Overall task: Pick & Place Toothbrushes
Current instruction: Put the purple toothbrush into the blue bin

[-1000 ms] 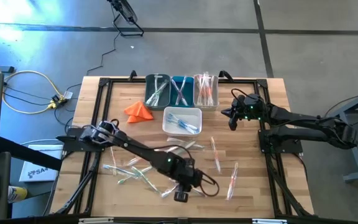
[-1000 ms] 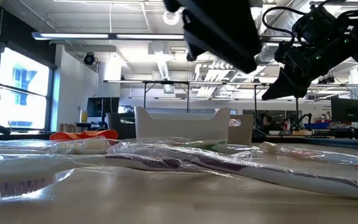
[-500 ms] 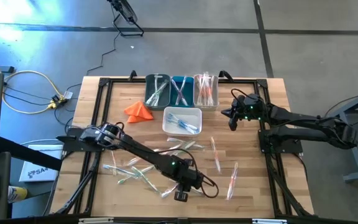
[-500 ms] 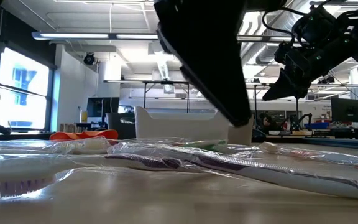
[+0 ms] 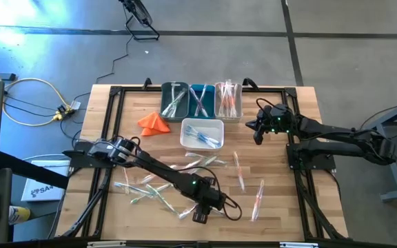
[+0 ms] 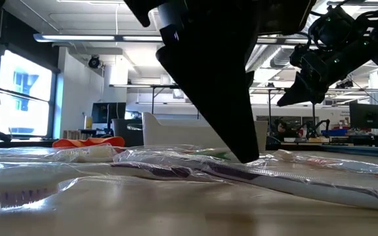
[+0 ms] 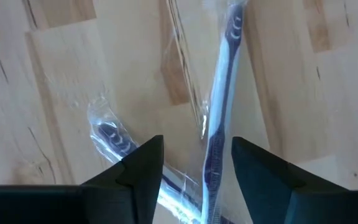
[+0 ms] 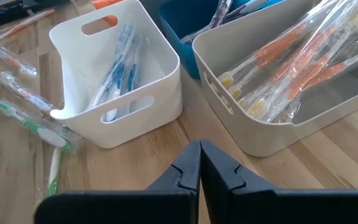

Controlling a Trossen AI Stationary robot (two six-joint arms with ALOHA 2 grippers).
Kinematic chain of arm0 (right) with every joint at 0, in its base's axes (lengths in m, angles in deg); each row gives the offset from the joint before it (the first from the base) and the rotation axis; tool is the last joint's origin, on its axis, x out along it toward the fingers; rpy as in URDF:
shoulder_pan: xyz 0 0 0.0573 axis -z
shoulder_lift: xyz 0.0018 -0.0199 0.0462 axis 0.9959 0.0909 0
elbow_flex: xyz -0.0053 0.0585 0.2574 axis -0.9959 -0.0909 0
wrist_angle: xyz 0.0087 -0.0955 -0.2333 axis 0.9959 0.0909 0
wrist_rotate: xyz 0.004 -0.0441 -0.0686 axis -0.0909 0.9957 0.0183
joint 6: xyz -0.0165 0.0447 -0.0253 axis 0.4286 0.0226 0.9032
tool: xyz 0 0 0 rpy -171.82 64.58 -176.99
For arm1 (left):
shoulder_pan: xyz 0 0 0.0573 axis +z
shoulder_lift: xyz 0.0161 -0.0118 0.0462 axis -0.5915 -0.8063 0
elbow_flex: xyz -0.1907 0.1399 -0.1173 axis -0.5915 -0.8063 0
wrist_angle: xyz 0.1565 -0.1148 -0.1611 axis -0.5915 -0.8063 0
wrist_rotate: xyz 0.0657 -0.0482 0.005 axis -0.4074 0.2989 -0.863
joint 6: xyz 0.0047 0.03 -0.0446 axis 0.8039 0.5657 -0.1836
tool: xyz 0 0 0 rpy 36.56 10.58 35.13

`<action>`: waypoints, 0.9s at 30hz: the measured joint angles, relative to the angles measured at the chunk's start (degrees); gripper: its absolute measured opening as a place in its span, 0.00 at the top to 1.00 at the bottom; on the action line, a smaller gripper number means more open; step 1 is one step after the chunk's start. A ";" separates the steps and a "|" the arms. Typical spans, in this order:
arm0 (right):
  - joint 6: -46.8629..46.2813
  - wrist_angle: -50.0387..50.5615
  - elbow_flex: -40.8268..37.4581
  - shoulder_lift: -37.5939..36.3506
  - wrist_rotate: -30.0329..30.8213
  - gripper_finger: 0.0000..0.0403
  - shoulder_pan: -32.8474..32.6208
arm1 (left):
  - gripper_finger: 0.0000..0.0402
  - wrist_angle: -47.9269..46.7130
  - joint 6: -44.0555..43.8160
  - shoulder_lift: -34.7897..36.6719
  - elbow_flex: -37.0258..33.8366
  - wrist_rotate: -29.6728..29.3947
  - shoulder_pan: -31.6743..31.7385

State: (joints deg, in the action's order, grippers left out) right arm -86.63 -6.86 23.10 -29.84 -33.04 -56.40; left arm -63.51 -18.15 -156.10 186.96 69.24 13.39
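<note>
Item, nearest the counter's (image 5: 281,213) front edge: left pincer (image 5: 200,216), fingers spread, lowered over a purple-handled wrapped toothbrush (image 7: 219,118) that lies between them on the wood, with a second wrapped brush (image 7: 114,134) just beside; nothing pinched yet. Step in hand, by judgement: descent for a pick; next move calls for settling lower, then squeezing squarely on the handle without catching the neighbouring wrapper. Item, front left: a scatter of wrapped toothbrushes (image 5: 143,187), green and pale handles, some overlapping. Item, front right: two orange-handled brushes (image 5: 257,198) lying loose, well apart from the scatter. Item, mid counter: white bin (image 5: 202,133) holding blue-handled brushes. Item, beside it: orange folded cloth (image 5: 154,122), not part of the sort. Item, right of the white bin: right pincer (image 5: 258,134), fingers pressed together, empty, waiting. Item, far edge: three bins in a row, a green bin (image 5: 175,101), a blue bin (image 5: 200,100) and a pale bin (image 5: 228,100), each holding wrapped brushes, orange handles in the pale one.
</note>
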 joint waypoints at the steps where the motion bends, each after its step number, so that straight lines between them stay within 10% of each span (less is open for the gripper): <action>1: 0.00 -0.01 0.00 0.00 0.00 0.99 0.00 | 0.54 -0.02 -0.03 0.00 0.00 -0.08 0.00; 27: 0.01 0.04 0.00 0.00 0.00 0.99 0.00 | 0.62 0.58 -2.05 -3.41 0.20 3.60 0.00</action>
State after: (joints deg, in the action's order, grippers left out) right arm -86.62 -6.81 23.10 -29.84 -33.04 -56.40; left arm -62.93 -20.20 -159.51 187.16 72.83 13.39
